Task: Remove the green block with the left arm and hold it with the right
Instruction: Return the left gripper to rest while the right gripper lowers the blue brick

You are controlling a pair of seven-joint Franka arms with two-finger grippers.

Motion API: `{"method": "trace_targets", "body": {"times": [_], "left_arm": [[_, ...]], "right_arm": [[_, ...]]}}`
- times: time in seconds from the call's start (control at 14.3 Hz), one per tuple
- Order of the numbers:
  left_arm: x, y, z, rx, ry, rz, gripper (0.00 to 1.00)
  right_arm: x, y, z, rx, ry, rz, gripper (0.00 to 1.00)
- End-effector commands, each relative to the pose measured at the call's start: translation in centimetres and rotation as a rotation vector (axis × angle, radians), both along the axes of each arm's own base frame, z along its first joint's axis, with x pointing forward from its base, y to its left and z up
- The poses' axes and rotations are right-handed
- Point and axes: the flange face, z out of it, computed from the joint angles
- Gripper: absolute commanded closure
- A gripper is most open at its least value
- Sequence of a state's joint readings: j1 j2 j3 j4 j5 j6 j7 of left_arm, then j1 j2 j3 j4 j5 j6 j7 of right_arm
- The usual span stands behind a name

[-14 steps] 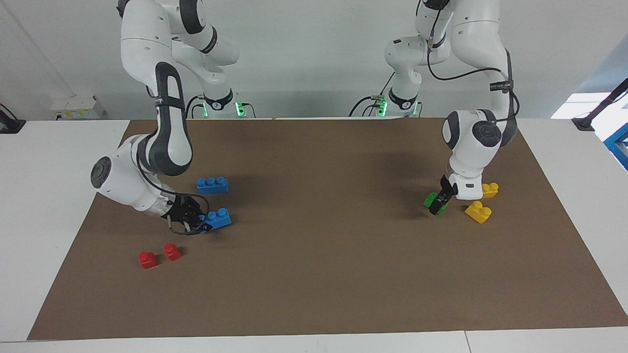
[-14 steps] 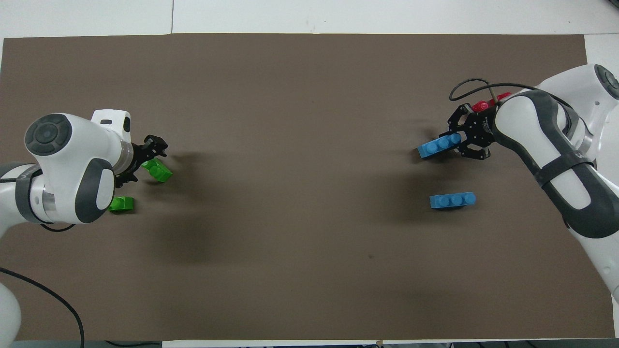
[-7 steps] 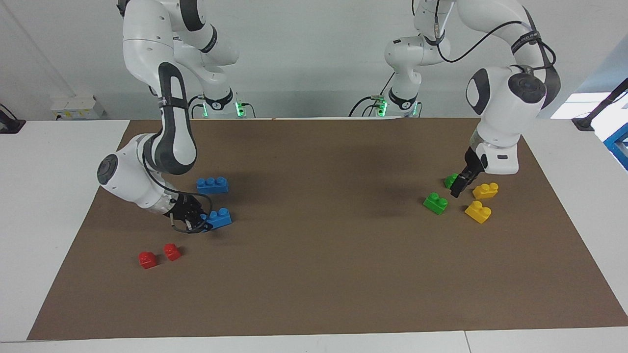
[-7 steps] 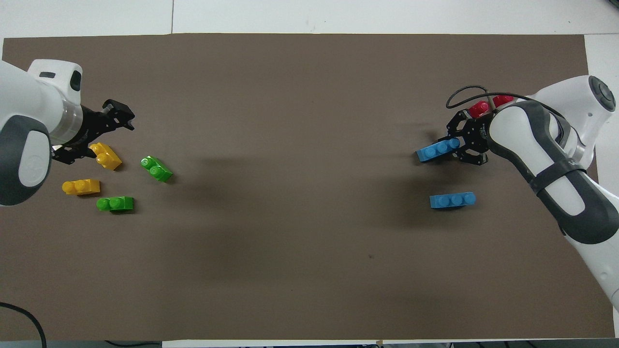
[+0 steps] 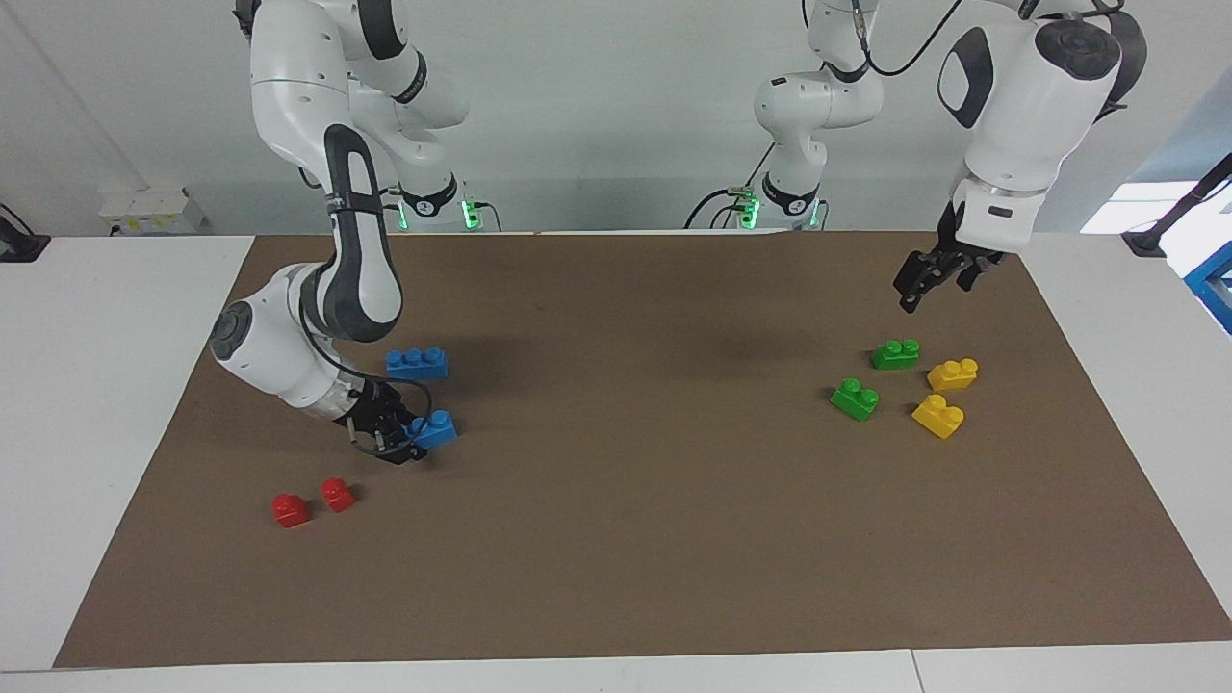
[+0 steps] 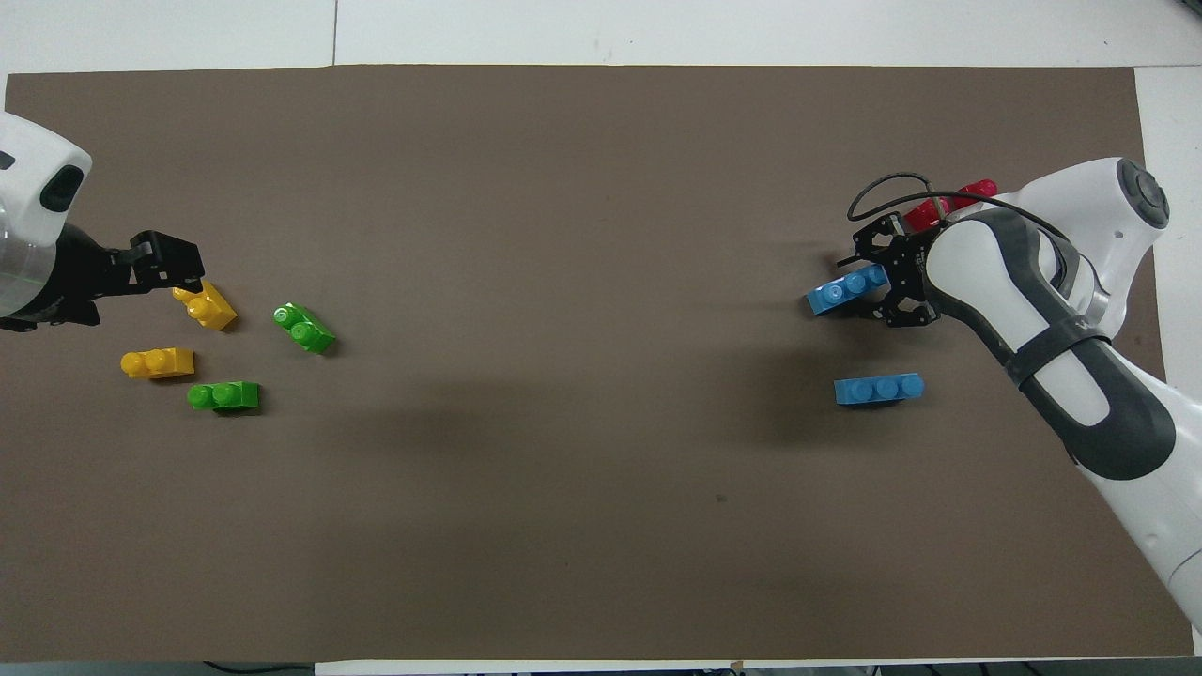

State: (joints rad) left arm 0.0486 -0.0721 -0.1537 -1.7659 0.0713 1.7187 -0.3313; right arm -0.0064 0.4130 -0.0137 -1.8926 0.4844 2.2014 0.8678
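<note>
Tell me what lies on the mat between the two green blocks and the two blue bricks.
Nothing: both views show bare brown mat between the green blocks at the left arm's end and the blue bricks at the right arm's end.

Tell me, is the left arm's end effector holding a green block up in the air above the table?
No: the left end effector hangs in the air with nothing in it. Both green blocks lie on the mat, as the facing view shows.
</note>
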Motion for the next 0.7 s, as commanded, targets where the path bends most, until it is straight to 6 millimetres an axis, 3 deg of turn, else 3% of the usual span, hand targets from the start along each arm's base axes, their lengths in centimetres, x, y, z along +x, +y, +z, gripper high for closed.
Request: {"method": "trace_targets", "body": {"times": [0.0, 0.28, 0.63], "left_arm": [[-1.2, 0.6, 2.2, -0.043, 0.028, -0.032, 0.00], [-1.8, 0.7, 4.7, -0.083, 0.090, -0.034, 0.00], [-2.5, 1.1, 5.8, -0.125, 0.133, -0.018, 0.00]], "right_arm": [[-0.7, 0.1, 0.5, -0.003, -0.018, 0.023, 0.00], [-0.7, 2.4, 1.5, 0.001, -0.023, 0.042, 0.00], [-0.6, 2.7, 3.9, 0.004, -0.042, 0.026, 0.00]]}}
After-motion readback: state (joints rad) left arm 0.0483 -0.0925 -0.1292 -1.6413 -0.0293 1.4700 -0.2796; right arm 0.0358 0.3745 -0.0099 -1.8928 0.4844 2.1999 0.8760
